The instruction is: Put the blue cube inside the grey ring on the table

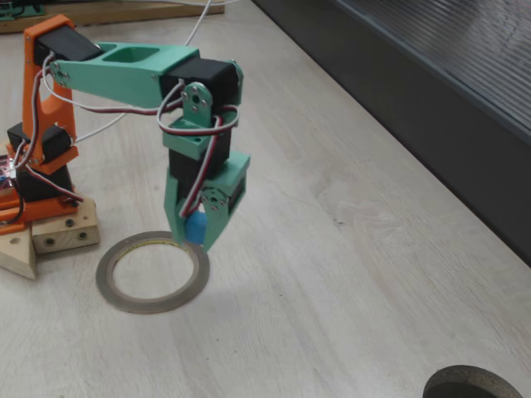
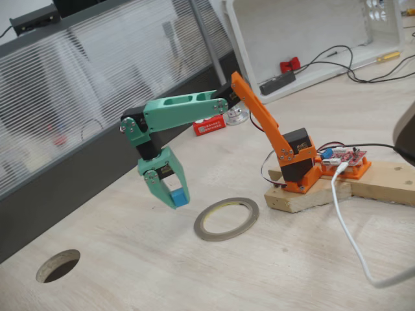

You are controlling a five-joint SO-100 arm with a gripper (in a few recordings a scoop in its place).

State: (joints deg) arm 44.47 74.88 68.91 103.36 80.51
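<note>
My green gripper (image 1: pixel 196 235) (image 2: pixel 177 199) points down with its fingers shut on the blue cube (image 1: pixel 196 228) (image 2: pixel 179 196), which hangs above the table (image 1: pixel 348 274) (image 2: pixel 194 272). The grey ring (image 1: pixel 152 272) (image 2: pixel 226 219) lies flat on the wood, its yellowish inner edge showing. In both fixed views the cube hovers just beyond the ring's rim, at its right edge in one fixed view (image 1: pixel 199 249) and to its left in the other. Nothing lies inside the ring.
The arm's orange base (image 1: pixel 41 166) (image 2: pixel 295 162) stands on wooden blocks close behind the ring. A dark ribbed panel (image 1: pixel 431 91) runs along the table's edge. A round hole (image 2: pixel 58 265) (image 1: pixel 473 385) opens in the table. White cables (image 2: pixel 350 233) trail beside the base.
</note>
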